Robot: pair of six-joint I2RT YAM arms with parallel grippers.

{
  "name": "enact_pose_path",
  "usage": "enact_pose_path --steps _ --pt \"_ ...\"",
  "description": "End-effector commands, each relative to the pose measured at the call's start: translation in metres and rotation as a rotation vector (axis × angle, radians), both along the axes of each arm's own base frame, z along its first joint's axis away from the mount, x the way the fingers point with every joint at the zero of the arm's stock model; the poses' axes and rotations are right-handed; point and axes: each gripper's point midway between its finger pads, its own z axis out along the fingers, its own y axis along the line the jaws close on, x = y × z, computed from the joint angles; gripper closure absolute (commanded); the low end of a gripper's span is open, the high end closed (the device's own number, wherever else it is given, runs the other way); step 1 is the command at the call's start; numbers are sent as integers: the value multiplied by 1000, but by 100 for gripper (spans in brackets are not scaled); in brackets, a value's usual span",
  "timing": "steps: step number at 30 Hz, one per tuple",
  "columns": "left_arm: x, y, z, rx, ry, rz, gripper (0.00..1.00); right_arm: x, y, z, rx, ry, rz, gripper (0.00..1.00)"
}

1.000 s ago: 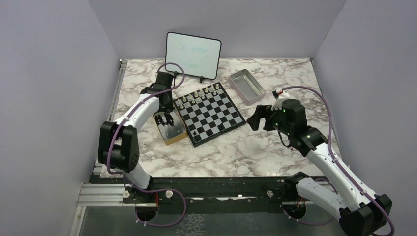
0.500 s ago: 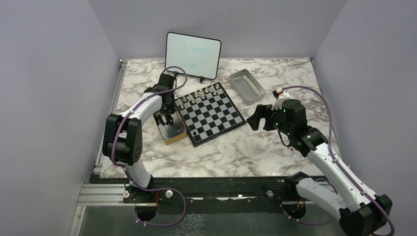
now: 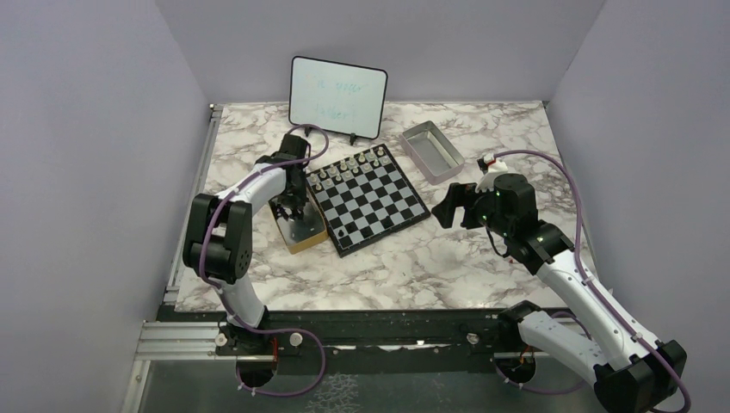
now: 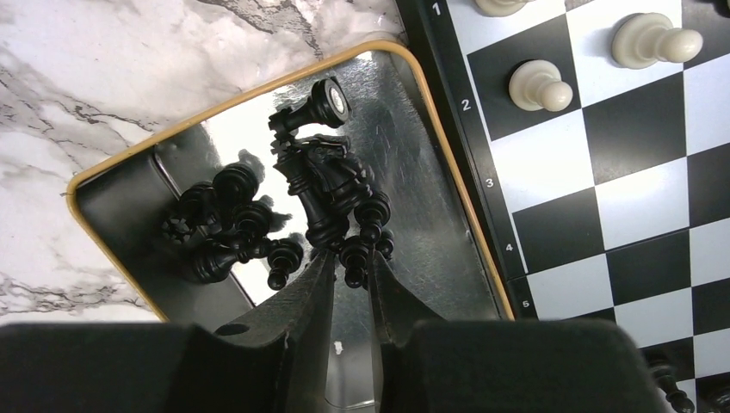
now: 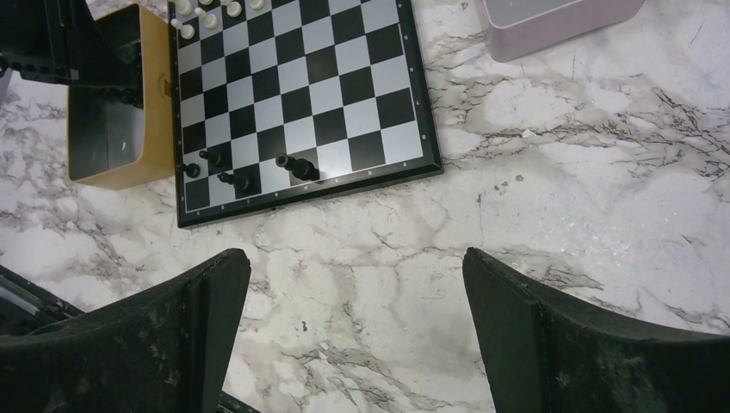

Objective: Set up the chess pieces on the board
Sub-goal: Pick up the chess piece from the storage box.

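Note:
The board (image 3: 379, 202) lies at mid table, turned at an angle. Several black chess pieces (image 4: 323, 176) lie heaped in the metal-lined wooden box (image 3: 303, 238) to its left. My left gripper (image 4: 351, 258) reaches down into that box, its narrow jaws closing on a small black pawn (image 4: 354, 261) at the edge of the heap. A few black pieces (image 5: 297, 166) stand on the board's near rows. My right gripper (image 5: 355, 258) hovers wide open over bare marble to the right of the board, holding nothing.
Pale white pieces (image 3: 349, 163) stand in the board's far rows. A grey metal tray (image 3: 432, 151) sits at the back right, and a small whiteboard (image 3: 337, 96) stands behind the board. The box wall (image 4: 112, 168) rises close to my left fingers.
My left arm has moved down into the box and its jaws have narrowed around the pawn. The right arm has not moved.

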Motion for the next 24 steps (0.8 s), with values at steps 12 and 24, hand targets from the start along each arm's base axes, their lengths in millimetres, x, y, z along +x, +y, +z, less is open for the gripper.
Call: enact_pose_path --steps 12,24 --pt "-8 -1 -15 -17 56 -5 86 2 -1 3 18 -17 -11 0" --pt "-12 1 3 -11 43 -6 90 1 -2 2 15 -15 -12 0"
